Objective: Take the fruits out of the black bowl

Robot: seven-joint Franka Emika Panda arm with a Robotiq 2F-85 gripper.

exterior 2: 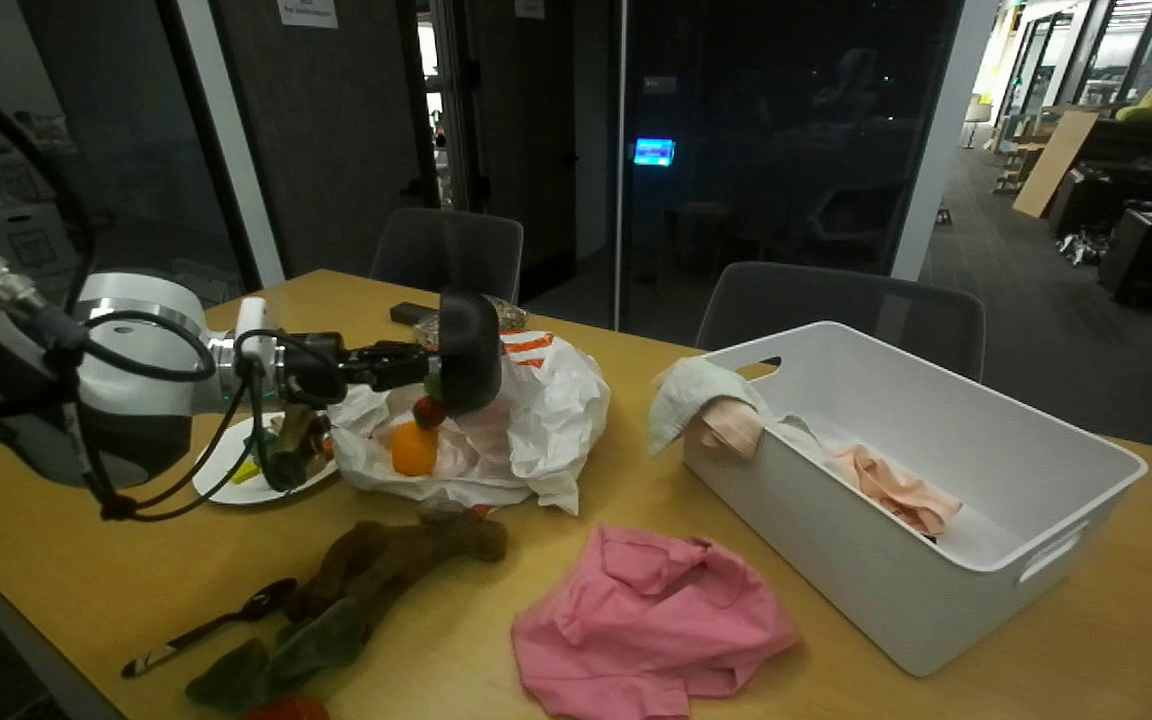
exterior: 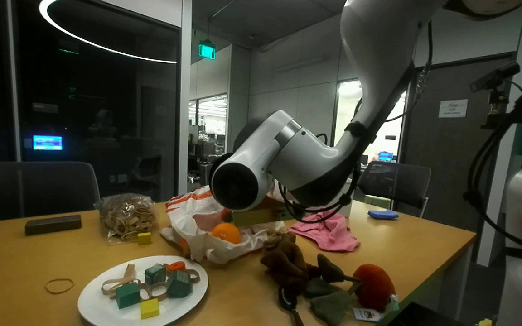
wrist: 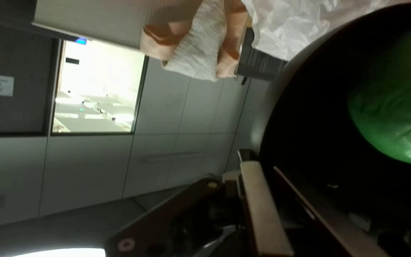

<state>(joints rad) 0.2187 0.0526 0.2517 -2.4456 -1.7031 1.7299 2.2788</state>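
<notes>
Black and tilted on its side, the bowl [exterior 2: 471, 350] is pinched at its rim by the gripper [exterior 2: 426, 366] over the white plastic bag [exterior 2: 561, 430] on the desk [exterior 2: 636, 480], while the green fruit [wrist: 398, 107] shows inside the bowl and the orange fruit [exterior 2: 414, 450] rests among the bag's folds.

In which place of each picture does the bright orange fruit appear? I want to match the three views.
In an exterior view: orange fruit, just left of centre, lower half.
In an exterior view: orange fruit, left of centre, lower half.
Wrist view: not visible.
Shared landmark, all views: white bag.
</notes>
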